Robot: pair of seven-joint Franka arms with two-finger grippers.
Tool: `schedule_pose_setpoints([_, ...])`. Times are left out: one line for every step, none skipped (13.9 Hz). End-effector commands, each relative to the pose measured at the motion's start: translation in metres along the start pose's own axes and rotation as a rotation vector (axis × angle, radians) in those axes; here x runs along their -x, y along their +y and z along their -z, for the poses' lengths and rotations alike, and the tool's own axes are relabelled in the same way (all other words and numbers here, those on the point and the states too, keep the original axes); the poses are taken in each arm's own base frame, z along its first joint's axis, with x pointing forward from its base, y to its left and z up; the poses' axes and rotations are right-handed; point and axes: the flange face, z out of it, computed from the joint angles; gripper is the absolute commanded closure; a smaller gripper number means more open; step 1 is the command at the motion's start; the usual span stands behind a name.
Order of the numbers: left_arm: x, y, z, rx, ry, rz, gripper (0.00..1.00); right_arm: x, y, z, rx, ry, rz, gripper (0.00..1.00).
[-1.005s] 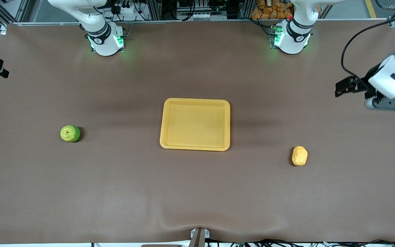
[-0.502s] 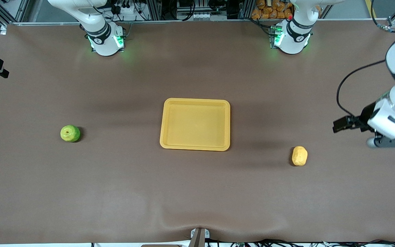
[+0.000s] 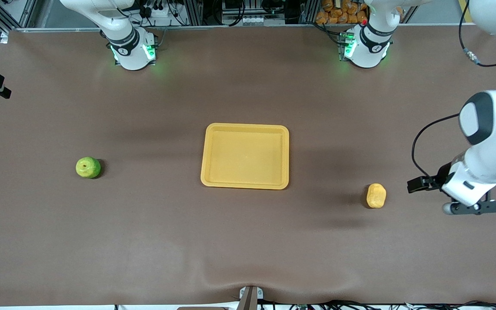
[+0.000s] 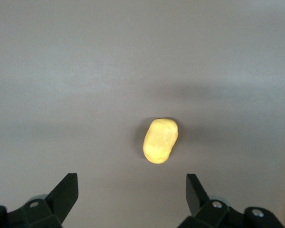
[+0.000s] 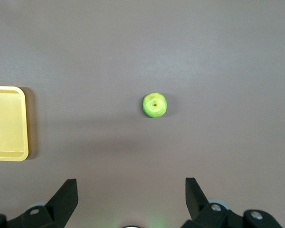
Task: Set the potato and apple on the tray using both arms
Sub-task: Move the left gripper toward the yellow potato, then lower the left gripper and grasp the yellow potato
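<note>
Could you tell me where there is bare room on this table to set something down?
The tray holds nothing. Bare table lies between it and the apple, and between it and the potato. Tightest is beside the potato, near the left gripper.

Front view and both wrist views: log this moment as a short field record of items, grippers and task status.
tray: mid-table, nothing in it
potato: on the table, toward the left arm's end
apple: on the table, toward the right arm's end
left gripper: open, holding nothing, over the table beside the potato
right gripper: open, holding nothing, high over the table, apple in its view
status: neither item grasped or placed
</note>
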Motion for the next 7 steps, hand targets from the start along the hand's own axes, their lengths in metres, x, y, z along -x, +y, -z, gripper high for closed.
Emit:
schedule_pose_setpoints([0.002,0.009,-0.025,-0.029,-0.028,-0.017,0.00,-0.002,0.003,0.001,-0.012,0.004,-0.001,0.00])
schedule_pose_setpoints([0.004,0.010,-0.041,-0.028,-0.042,-0.012,0.00,-0.004,0.002,0.001,-0.007,0.013,0.001,0.00])
schedule_pose_setpoints([0.002,0.011,-0.057,-0.021,-0.031,0.001,0.00,-0.007,0.000,0.004,0.004,0.036,0.006,0.00])
schedule_pose_setpoints([0.004,0.007,-0.068,-0.018,-0.020,0.018,0.00,-0.009,0.000,0.004,0.006,0.048,0.006,0.00])
schedule_pose_setpoints([0.008,0.003,-0.078,-0.014,-0.009,0.025,0.00,-0.009,0.002,0.004,0.006,0.050,0.003,0.00])
schedule_pose_setpoints([0.012,-0.004,-0.088,-0.010,0.004,0.035,0.00,-0.013,0.002,-0.001,0.006,0.041,0.003,0.00])
schedule_pose_setpoints([0.018,-0.003,-0.101,-0.003,0.025,0.037,0.00,-0.014,0.002,-0.003,0.006,0.036,0.000,0.00])
